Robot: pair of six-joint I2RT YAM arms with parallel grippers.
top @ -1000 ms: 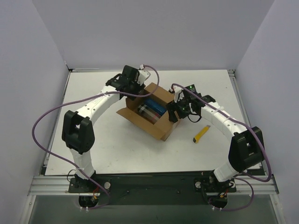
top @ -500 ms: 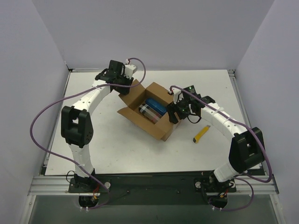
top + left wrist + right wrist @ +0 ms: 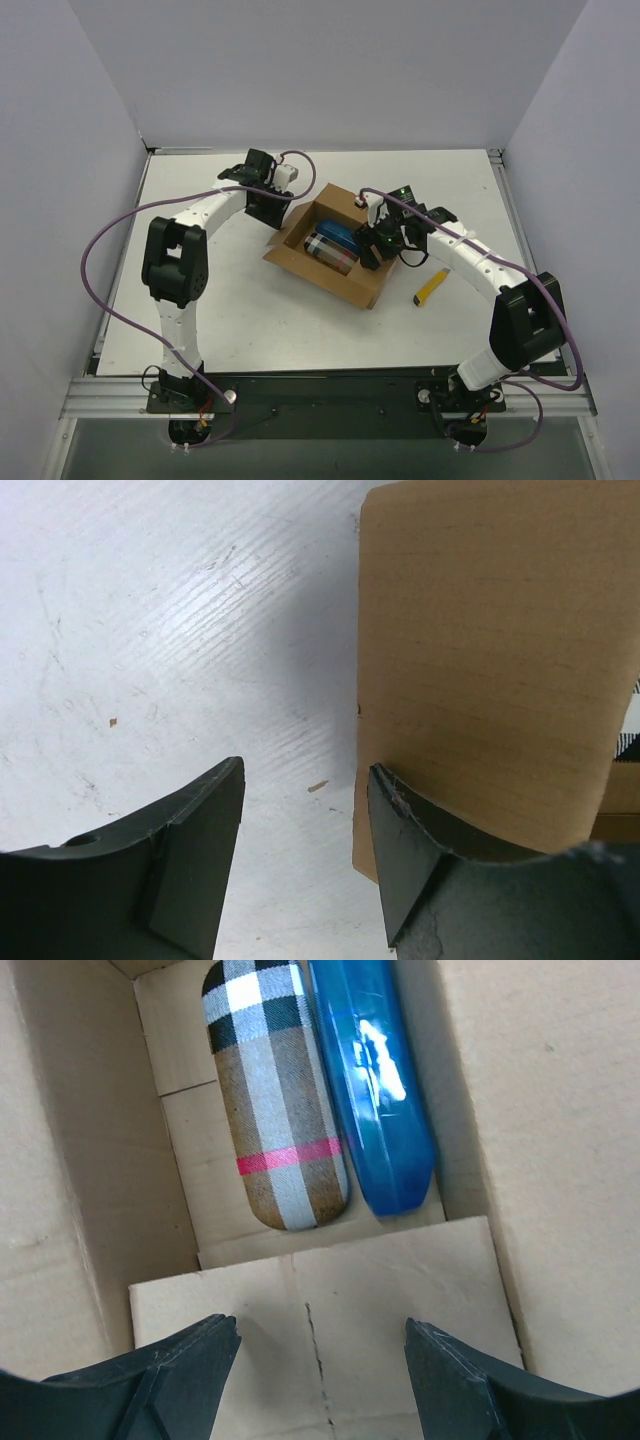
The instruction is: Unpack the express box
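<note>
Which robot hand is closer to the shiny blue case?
Right. The right gripper hovers over the express box, near the blue case; the left gripper sits outside, at a flap.

In the left wrist view the express box [image 3: 490, 650] is running off the top and right edges, with only a sliver of the plaid case [image 3: 629, 730] showing there. In the right wrist view the top edge is cutting off that case and the blue case [image 3: 375, 1090].
</note>
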